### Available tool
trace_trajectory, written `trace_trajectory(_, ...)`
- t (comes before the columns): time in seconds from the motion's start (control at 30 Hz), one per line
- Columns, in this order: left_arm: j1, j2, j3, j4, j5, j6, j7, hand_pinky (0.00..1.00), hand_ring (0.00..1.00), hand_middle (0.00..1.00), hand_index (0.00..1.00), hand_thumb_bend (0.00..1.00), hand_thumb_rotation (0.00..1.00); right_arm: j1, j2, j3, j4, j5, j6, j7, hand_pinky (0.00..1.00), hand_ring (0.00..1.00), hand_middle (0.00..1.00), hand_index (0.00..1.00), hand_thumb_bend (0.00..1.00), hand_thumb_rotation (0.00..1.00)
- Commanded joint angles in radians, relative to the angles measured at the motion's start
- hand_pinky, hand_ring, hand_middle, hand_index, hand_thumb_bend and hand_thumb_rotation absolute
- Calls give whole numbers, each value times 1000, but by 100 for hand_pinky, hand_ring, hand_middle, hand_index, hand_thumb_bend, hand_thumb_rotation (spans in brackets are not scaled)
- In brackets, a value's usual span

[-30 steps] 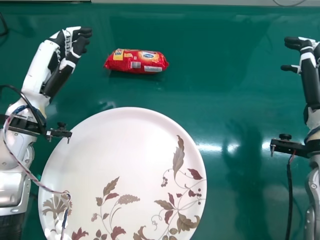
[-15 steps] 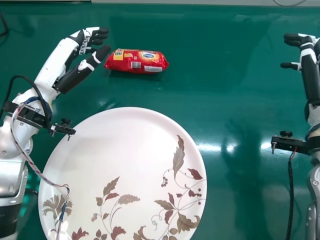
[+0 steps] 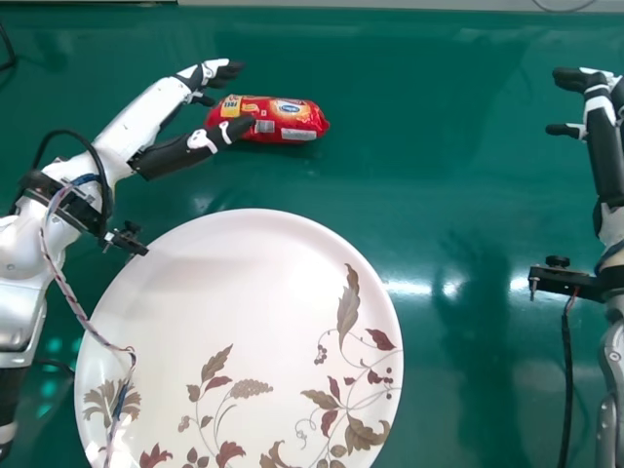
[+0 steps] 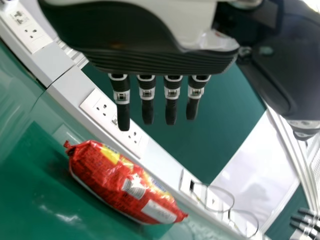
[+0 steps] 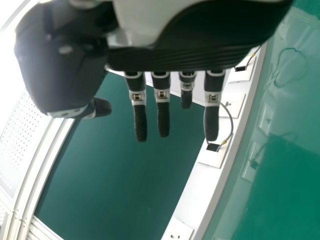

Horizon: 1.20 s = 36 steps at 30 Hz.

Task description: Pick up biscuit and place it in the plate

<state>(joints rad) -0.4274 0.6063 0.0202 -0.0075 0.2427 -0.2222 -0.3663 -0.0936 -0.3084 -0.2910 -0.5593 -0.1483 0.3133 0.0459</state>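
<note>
My left hand (image 3: 200,138) is open at the left end of the red biscuit packet (image 3: 283,119), its thumb overlapping the packet's near left part in the head view. In the left wrist view the fingers of my left hand (image 4: 171,102) are straight, and the biscuit packet (image 4: 125,182) lies apart from them on the green table. The large white plate (image 3: 224,292) with a leaf pattern sits nearer to me than the packet, with nothing on it. My right hand (image 3: 597,97) is held open at the far right; its fingers are extended in the right wrist view too (image 5: 162,112).
The green table (image 3: 468,175) extends between the plate and my right arm. A cable from my left forearm hangs over the plate's left rim. Beyond the table's far edge, the left wrist view has a strip of wall sockets (image 4: 107,112).
My left hand has moved rightward to the packet, with its thumb now spread away from the fingers. The packet and plate have stayed put, and my right arm is practically still.
</note>
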Motion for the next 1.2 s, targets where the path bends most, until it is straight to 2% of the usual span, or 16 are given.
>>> trace_trajectory(0.0,-23,27,-27,12,51,-19,-2,83,97,97,99,100,31,4,-5,-11,6,6,-2,0,63,78,81,74,35,57)
trace_trajectory(0.13,-62,52,-62,37,133,-26,-4,88,98,98,99,100,33,4,-6,-10,5,6,1,1,63,78,81,75,34,57)
trace_trajectory(0.33,-145,76,-117,114,210,-45,-22,86,97,97,100,100,34,6,-12,-4,6,-6,-4,0,62,76,79,74,33,56)
trace_trajectory(0.5,-197,81,-149,154,249,-29,-40,89,97,96,100,100,30,9,-7,-6,-1,6,3,3,64,78,81,75,34,55)
trace_trajectory(0.63,-227,86,-165,187,280,-43,-33,89,95,95,100,100,26,16,-7,-6,-6,3,0,1,63,77,80,75,34,55)
trace_trajectory(0.87,-279,101,-196,240,338,-76,-27,90,95,94,100,100,29,24,-11,-14,1,1,-8,1,61,76,79,75,36,57)
trace_trajectory(1.03,-309,114,-221,272,375,-90,-27,92,95,94,100,100,31,24,-9,-20,2,12,-8,5,61,76,79,74,34,54)
trace_trajectory(1.17,-335,121,-242,290,412,-79,-36,91,95,94,100,100,32,22,-11,-21,7,15,-7,8,62,77,80,75,36,55)
